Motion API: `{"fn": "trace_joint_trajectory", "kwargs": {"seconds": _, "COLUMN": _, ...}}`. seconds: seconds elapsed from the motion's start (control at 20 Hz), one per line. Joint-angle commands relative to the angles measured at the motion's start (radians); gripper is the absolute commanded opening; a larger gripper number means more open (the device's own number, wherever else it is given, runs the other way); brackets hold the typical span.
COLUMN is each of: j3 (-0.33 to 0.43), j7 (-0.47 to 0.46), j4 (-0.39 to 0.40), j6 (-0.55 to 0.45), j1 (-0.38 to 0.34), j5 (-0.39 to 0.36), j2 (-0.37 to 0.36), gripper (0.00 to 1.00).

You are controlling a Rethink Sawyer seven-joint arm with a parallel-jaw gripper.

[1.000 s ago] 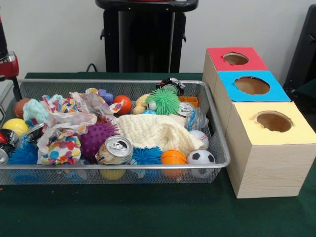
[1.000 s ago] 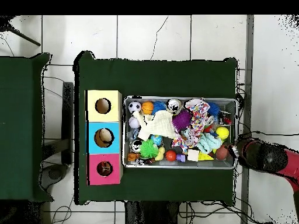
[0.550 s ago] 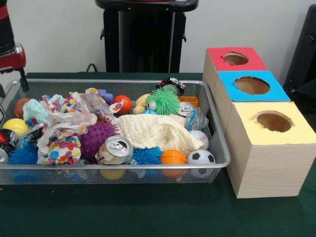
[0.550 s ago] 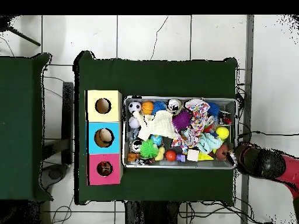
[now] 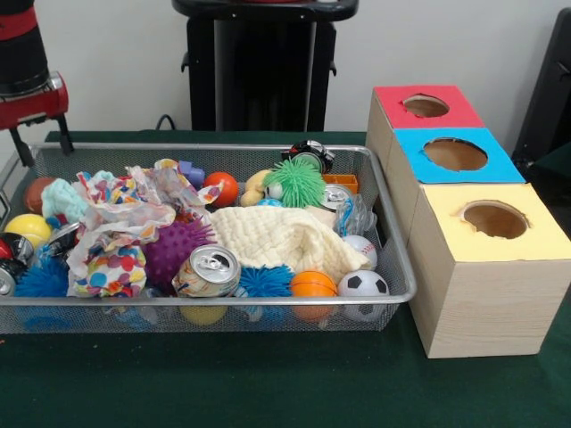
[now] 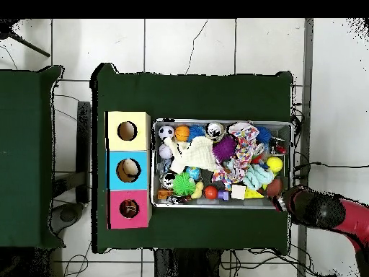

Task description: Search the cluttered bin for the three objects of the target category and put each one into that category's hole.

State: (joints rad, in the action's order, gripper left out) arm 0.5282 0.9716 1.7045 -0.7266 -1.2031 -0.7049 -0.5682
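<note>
Clutter fills the wire bin [image 5: 393, 267] at frame centre: a soda can [image 5: 207, 270], a purple spiky ball [image 5: 174, 248], a cream cloth [image 5: 281, 239], a soccer ball [image 5: 363, 284]. The tool [image 5: 40, 144] is seen at the upper left, above the bin's corner; it is spread open. The target category is not indicated, so no target can be singled out. The three-hole box [image 5: 464, 267] is set at right, touching the bin, presumably for short transfers.

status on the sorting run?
Gripper above bin's corner, nothing seen held. Bin full, cloth over clutter. Yellow box, blue box, red box unobstructed.
</note>
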Motion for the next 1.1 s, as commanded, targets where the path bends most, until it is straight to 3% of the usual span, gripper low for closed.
{"fn": "trace_joint_trajectory", "kwargs": {"seconds": 0.05, "j3": -0.026, "j7": -0.023, "j4": -0.009, "j6": 0.069, "j1": -0.014, "j5": -0.061, "j2": 0.107, "gripper": 1.00}}
{"fn": "trace_joint_trajectory", "kwargs": {"seconds": 0.45, "j3": -0.012, "j7": -0.070, "j4": -0.074, "j6": 0.067, "j1": -0.019, "j5": -0.069, "j2": 0.188, "gripper": 1.00}}
{"fn": "trace_joint_trajectory", "kwargs": {"seconds": 0.85, "j3": 0.019, "j7": -0.138, "j4": -0.149, "j6": 0.017, "j1": 0.001, "j5": -0.069, "j2": 0.187, "gripper": 1.00}}
{"fn": "trace_joint_trajectory", "kwargs": {"seconds": 1.1, "j3": 0.037, "j7": -0.177, "j4": -0.186, "j6": -0.036, "j1": 0.023, "j5": -0.058, "j2": 0.149, "gripper": 1.00}}
